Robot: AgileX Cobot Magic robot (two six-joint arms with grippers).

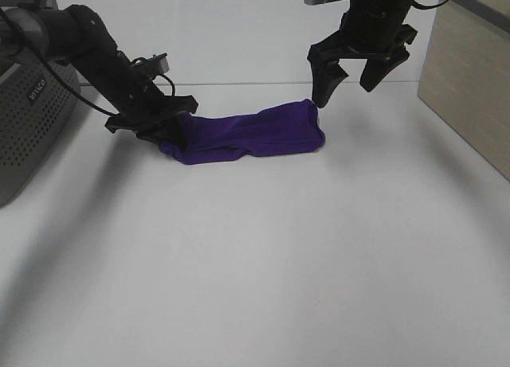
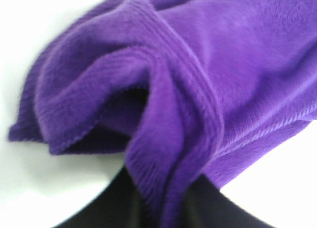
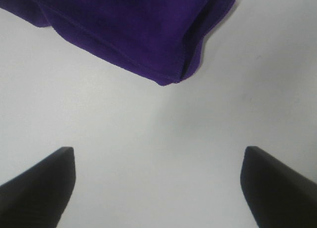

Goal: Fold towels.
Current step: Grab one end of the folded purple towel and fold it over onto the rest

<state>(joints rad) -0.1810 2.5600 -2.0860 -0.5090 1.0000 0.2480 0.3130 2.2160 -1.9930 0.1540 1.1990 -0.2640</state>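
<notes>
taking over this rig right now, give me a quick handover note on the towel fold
Left claw: shut on the left end of the purple towel, cloth pinched between its fingers.
Right claw: open, holding nothing, hovering over the table beside the towel's right end.
Towel: lies on the white table as a loose, bunched strip running left to right.
Done: it looks roughly doubled over, but the edges are uneven.
Left: probably grip the right end with the right claw, pull the cloth flat and finish a neat fold.
</notes>
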